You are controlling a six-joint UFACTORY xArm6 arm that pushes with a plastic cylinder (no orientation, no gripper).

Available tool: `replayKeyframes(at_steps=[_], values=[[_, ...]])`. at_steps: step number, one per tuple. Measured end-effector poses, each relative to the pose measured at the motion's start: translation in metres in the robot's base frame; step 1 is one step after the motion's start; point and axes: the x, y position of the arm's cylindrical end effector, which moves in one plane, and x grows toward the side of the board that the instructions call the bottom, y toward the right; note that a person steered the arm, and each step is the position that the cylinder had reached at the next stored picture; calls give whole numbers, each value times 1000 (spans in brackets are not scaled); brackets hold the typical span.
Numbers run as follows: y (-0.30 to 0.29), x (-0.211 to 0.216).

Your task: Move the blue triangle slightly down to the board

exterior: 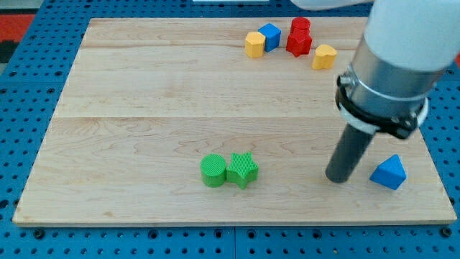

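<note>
Fingerless, my tip (336,178) rests just left of the blue triangle (389,173), not touching.

Arm upright at view's right, my tip (338,178) on board

Layout on the wooden board (144,86): my tip (336,178) stands just left of the blue triangle block (389,173) near the view's bottom right; green cylinder block (213,170) touches green star block (243,170), bottom centre.
</note>
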Motion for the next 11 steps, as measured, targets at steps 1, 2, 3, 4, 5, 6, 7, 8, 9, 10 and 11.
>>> replayKeyframes(at_steps=[1, 2, 3, 4, 5, 6, 7, 8, 9, 10, 11], values=[[2, -36], [29, -41], [48, -31], [48, -16], [46, -1], [47, 17], [48, 30], [49, 32], [15, 20], [3, -31], [-16, -76]])
